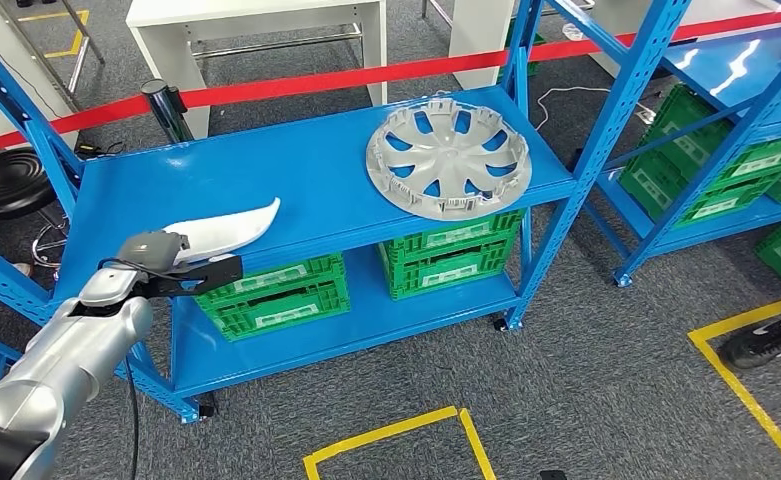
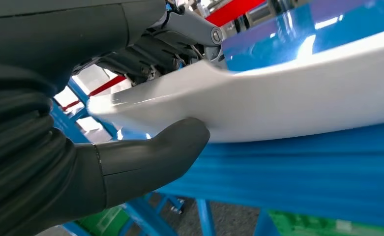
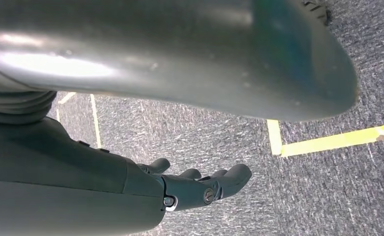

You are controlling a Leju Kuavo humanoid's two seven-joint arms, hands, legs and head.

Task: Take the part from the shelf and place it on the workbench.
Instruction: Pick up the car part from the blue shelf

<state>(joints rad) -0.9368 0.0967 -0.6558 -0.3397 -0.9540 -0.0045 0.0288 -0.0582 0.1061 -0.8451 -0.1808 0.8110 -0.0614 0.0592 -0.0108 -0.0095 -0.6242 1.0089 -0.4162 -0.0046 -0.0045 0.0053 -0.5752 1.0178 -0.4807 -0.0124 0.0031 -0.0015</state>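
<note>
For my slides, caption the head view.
Left hand grips the white part on the blue shelf, beside a hubcap.

No readable text anywhere. The green crates (image 1: 274, 297) under the blue shelf (image 1: 216, 190) carried white label strips, print too small to make out. The crates in the neighbouring rack (image 1: 756, 165) had the same white labels, also illegible. No brands, numbers or signs were legible in either wrist view.
</note>
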